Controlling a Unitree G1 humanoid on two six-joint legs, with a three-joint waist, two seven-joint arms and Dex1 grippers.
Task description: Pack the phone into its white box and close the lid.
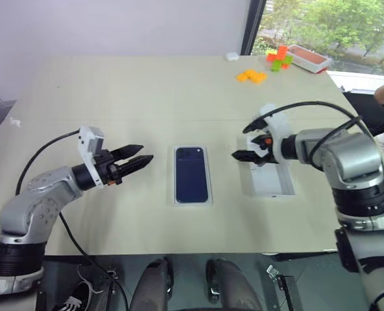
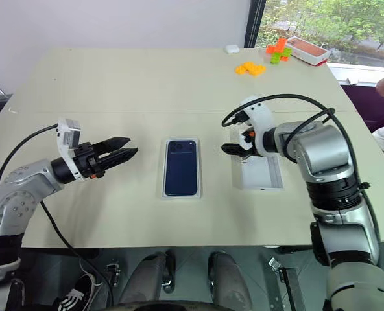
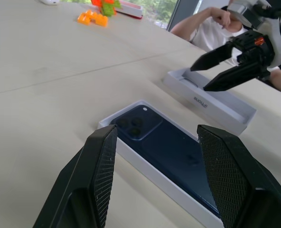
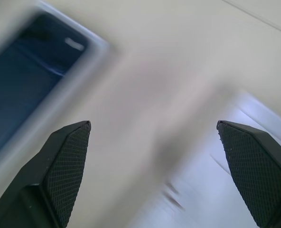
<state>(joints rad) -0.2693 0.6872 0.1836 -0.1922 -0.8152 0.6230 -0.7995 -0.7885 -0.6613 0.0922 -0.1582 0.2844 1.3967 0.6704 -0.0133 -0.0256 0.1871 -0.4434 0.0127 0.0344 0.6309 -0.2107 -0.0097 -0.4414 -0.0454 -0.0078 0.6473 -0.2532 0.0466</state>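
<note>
phone (image 1: 191, 174) in white box (image 1: 178, 199), lid (image 1: 270, 181) beside, apart

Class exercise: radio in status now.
Both grippers, left and right, open, empty. Phone lies in white box. Lid off, beside it.

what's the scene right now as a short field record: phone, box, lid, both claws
phone: lying back-up inside the white box, camera cluster at the far end
white box: on the table, centre, uncovered
lid: open side up on the table, right of the box, not yet on it
left claw: open, empty, pointing towards the box from the left
right claw: open wide, empty, above the lid's far end
task state: phone in, lid still off
</note>
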